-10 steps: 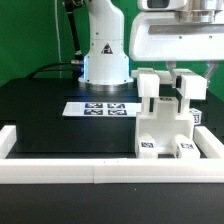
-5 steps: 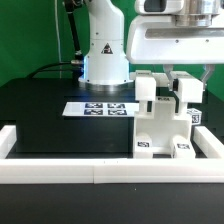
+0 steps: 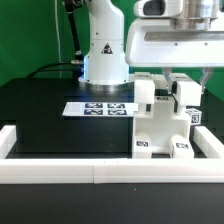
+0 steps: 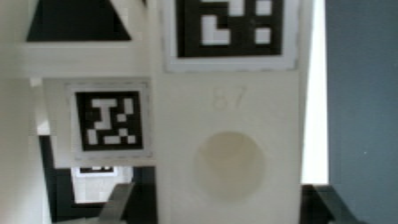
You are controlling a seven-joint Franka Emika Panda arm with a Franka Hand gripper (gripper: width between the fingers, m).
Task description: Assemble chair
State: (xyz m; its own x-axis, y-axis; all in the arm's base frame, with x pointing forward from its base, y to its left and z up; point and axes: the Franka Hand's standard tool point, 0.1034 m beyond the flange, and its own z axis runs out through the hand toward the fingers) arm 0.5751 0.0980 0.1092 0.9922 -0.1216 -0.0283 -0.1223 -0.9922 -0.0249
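The partly joined white chair (image 3: 160, 132) stands at the exterior view's right, with tags on its front and two upright posts on top. My gripper (image 3: 186, 78) is over the right post (image 3: 186, 95), with a finger on each side of it. In the wrist view the same tagged post (image 4: 231, 120) fills the space between the two dark fingers (image 4: 128, 200), and my gripper (image 4: 222, 208) looks shut on it. A second tagged chair piece (image 4: 107, 120) stands just beside the post.
The marker board (image 3: 98, 108) lies on the black table behind the chair. A long white border rail (image 3: 100, 172) runs along the front and up both sides. The robot base (image 3: 103, 50) stands at the back.
The gripper has come down a little over the right post, and the chair's posts sit slightly lower in the picture than before.
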